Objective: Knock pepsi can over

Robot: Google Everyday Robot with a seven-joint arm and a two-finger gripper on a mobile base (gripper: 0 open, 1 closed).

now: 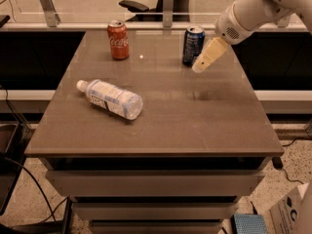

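Note:
The pepsi can [193,45] is dark blue with a silver top and stands upright at the back right of the brown table [195,121]. My gripper [201,66] hangs from the white arm at the upper right. Its pale fingers point down and to the left, just right of the can's base and very close to it. Nothing is held.
A red Coca-Cola can [118,39] stands upright at the back left. A clear plastic water bottle [111,99] lies on its side left of centre. The table's right edge is near the arm. An office chair [141,6] stands behind a rail beyond the table.

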